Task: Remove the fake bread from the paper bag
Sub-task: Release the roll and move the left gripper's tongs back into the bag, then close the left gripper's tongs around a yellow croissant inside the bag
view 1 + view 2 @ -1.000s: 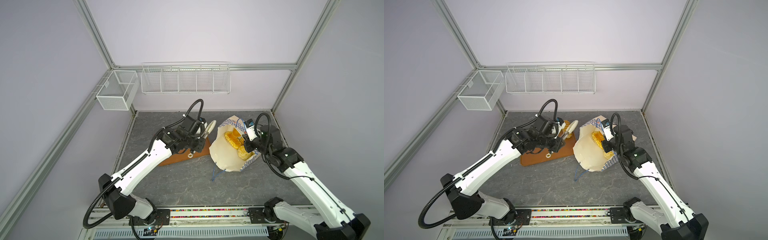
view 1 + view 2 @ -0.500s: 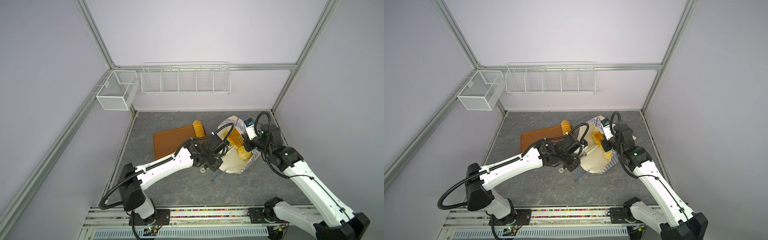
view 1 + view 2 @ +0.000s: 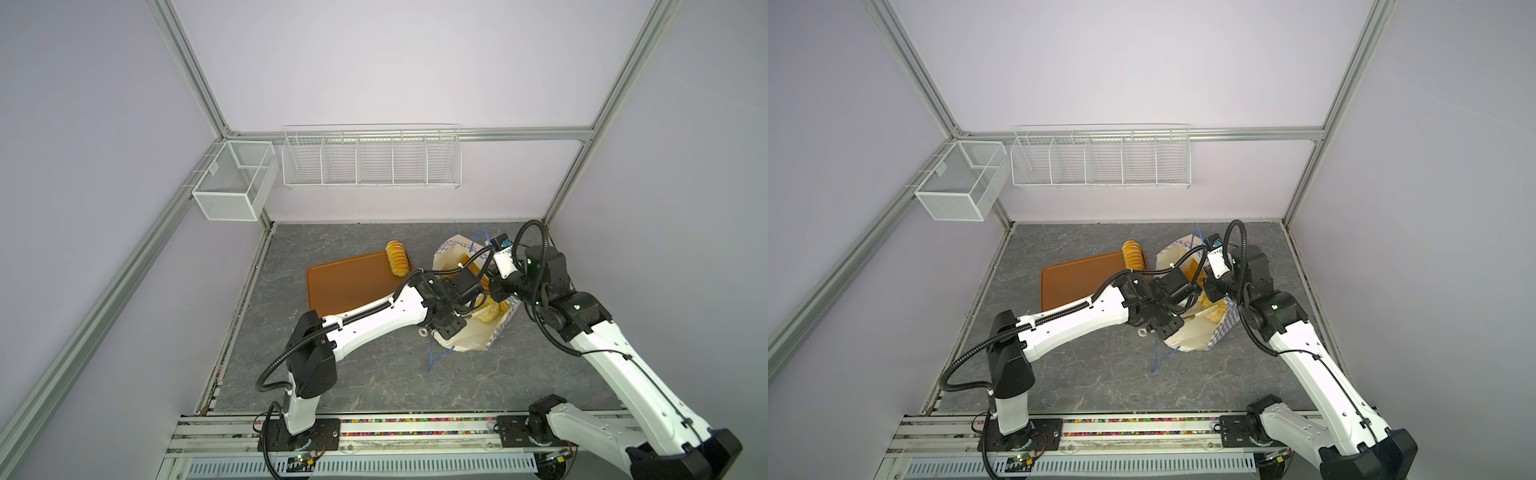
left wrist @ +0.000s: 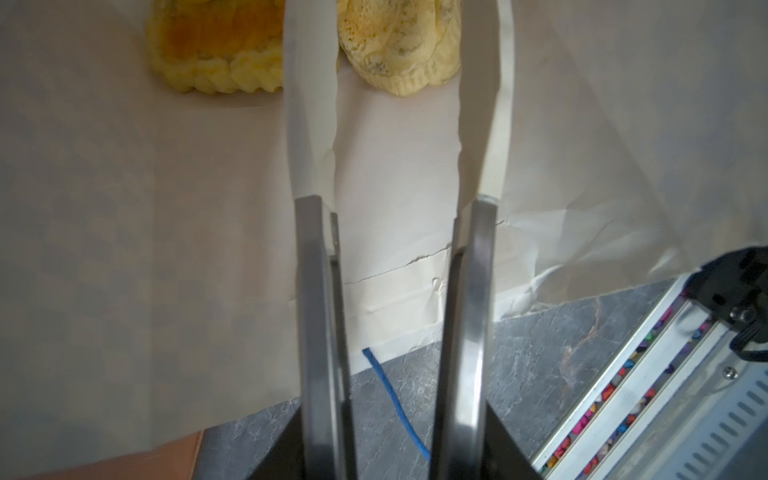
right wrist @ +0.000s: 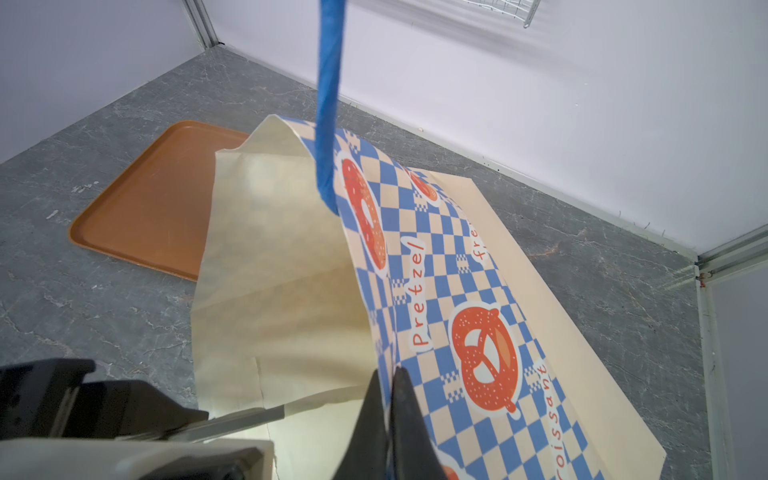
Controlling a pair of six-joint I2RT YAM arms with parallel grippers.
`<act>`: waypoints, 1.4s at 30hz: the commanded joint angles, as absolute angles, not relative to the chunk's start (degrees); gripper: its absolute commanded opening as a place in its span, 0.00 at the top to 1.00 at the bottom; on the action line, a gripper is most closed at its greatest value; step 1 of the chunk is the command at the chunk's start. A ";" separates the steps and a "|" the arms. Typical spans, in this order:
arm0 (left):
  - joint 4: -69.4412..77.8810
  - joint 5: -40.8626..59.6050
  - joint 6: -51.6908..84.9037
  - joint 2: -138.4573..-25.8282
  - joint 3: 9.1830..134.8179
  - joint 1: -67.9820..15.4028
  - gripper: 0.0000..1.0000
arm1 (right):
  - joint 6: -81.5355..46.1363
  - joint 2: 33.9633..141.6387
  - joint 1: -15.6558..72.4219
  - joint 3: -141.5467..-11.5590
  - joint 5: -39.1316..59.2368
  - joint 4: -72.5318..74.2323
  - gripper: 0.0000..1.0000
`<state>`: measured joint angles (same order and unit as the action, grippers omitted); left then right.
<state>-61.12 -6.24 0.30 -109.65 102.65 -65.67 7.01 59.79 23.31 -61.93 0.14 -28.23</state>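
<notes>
One paper bag [image 3: 463, 343] lying on the worktop [image 3: 374, 374] beside a tray [image 3: 345, 286] bearing a ridged loaf [image 3: 397, 259]; right pincer [image 5: 388, 399] clenched on its rim, left pincer [image 4: 397, 41] released inside its mouth before fake bread [image 4: 216, 54], clear in the left wrist view, half hidden by the left arm [image 3: 374, 320] in both top views.

White arms [image 3: 374, 320] — black joints [image 3: 311, 365], cables [image 3: 258, 380]

One paper bag [image 3: 461, 340]. One brown tray [image 3: 345, 286] at its 9 o'clock. Fake bread, at least four pieces: one ridged loaf [image 3: 397, 259] at the tray's 1 o'clock corner, and at least three inside the bag, among them one braided bun [image 4: 216, 54] and one pale bun [image 4: 399, 50]. One mesh basket [image 3: 232, 183] and one wire rack [image 3: 370, 160] on the walls.
</notes>
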 commanded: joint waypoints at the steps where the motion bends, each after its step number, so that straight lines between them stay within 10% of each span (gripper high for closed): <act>1: -63.84 -11.25 -4.84 -109.82 101.99 -66.04 0.55 | 7.56 59.04 23.64 -63.63 5.17 -26.23 0.93; 30: -37.62 -46.55 -43.19 -104.51 81.26 -70.39 0.56 | 9.20 60.91 22.72 -65.39 14.17 -28.38 0.93; 42: -33.75 -42.33 -49.75 -103.29 77.50 -71.54 0.57 | 9.85 61.28 22.62 -65.39 15.76 -29.33 0.93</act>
